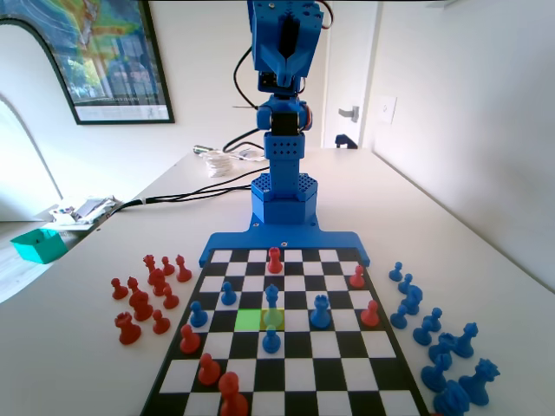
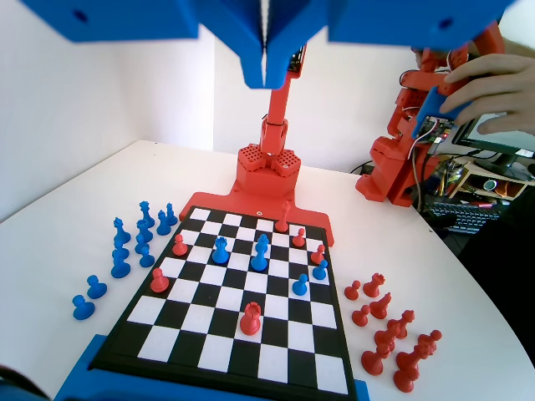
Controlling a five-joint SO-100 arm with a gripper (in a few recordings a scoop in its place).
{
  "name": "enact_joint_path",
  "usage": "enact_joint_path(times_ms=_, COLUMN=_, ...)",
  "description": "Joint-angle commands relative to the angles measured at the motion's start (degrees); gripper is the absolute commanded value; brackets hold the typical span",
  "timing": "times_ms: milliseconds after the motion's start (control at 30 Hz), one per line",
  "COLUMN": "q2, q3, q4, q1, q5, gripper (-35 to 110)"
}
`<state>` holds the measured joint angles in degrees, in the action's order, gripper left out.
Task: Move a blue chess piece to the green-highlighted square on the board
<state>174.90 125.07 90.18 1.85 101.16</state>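
With the tool (image 2: 264, 75) raised high above the chequered black-and-white board (image 1: 286, 381), jaws pressed together and empty, we should open it, descend vertically over the slim blue plastic piece (image 1: 271, 297) on the paler square just beside the bright green-highlighted square (image 1: 248, 320), and grip below its tip.

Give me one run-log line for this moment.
tool: shut, raised, empty | blue chess piece: upright on yellow-green square | green-highlighted square: free
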Motion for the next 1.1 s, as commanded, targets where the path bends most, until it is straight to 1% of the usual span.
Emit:
enact_joint_path(times_ms=0, q2=0.18, q3=-0.18, q4=-0.09, q1=0.35, q5=-0.18, gripper=1)
enact_joint_path(times_ms=700, q2=-0.18, q3=-0.35, q4=0.09, q1=0.44, q5=-0.09, gripper=1)
enact_joint_path(times_ms=767, q2=-0.62, q3=-0.35, q4=0.18, q1=0.53, q5=-1.41, gripper=1)
enact_joint_path(times_ms=867, q2=-4.75, q3=-1.58, q4=1.67, q1=1.58, q5=-1.58, gripper=1)
enact_joint_path(times_ms=1067, q2=-16.44, q3=-8.17, q4=0.00, q1=3.69, q5=-1.85, gripper=1)
